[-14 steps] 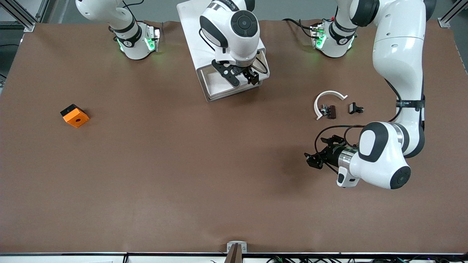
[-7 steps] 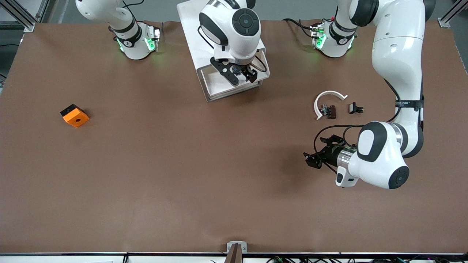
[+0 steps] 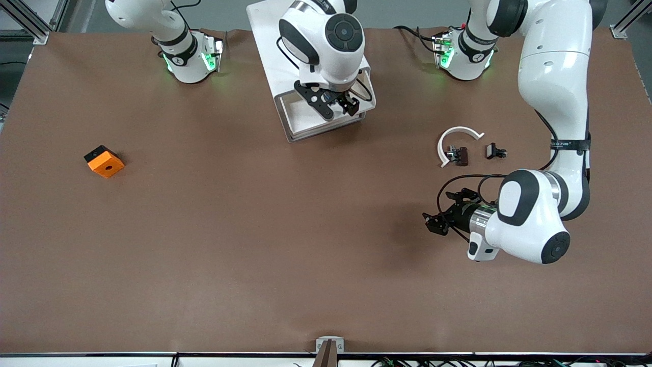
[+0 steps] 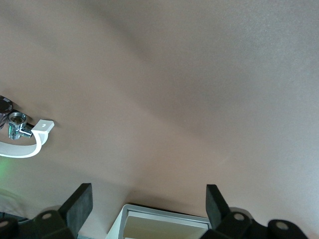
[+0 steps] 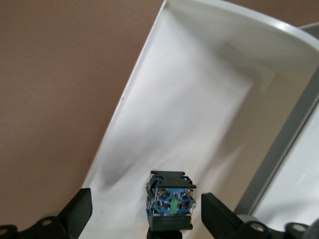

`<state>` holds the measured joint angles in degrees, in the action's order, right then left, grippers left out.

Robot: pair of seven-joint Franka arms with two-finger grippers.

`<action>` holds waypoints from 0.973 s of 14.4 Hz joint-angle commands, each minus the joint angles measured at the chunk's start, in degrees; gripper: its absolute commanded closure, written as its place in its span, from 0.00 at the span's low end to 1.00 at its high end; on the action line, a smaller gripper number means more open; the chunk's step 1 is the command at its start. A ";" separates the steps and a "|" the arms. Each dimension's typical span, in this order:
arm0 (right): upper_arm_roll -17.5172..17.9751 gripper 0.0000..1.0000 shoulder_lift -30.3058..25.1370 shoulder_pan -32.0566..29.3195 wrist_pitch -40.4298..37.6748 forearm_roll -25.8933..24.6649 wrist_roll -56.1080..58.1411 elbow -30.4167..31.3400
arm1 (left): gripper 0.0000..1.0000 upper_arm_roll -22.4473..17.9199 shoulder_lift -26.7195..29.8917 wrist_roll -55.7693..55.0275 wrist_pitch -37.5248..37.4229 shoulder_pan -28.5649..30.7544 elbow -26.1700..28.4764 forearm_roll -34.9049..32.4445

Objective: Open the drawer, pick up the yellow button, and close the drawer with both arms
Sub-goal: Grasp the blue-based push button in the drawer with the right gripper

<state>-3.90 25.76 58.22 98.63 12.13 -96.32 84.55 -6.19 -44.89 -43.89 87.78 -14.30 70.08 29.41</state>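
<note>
a: operator, your right pincer (image 3: 332, 104) hangs spread over the pulled-out shallow white drawer (image 3: 300, 120); the small blue-based button (image 5: 171, 206) lies inside, between its fingers, ungripped.

b: and around it?

a: a white curved strip (image 3: 455, 138) with small black parts sits toward the left arm's end of the brown worktop (image 3: 254, 229). an orange block (image 3: 104, 161) sits well apart. your left pincer (image 3: 437, 222) waits, spread. since a second ago, the right pincer has hardly moved over the drawer.

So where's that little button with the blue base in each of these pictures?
Front view: the small black-bodied button with a bluish base is barely visible, low in the open white drawer between the right end effector fingers.
Left wrist view: not in it.
Right wrist view: bottom centre, inside the drawer.
Shared landmark: the drawer's white floor.
</note>
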 commanded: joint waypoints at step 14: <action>0.04 0.00 2.98 -0.30 -0.90 1.58 -0.09 -4.92 | 0.00 0.03 0.85 -0.05 -0.24 0.06 0.59 -0.49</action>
<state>-3.94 27.35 58.36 98.16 12.31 -96.34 81.53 -6.20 -44.89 -43.90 87.78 -14.16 70.09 29.41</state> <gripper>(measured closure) 0.000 0.000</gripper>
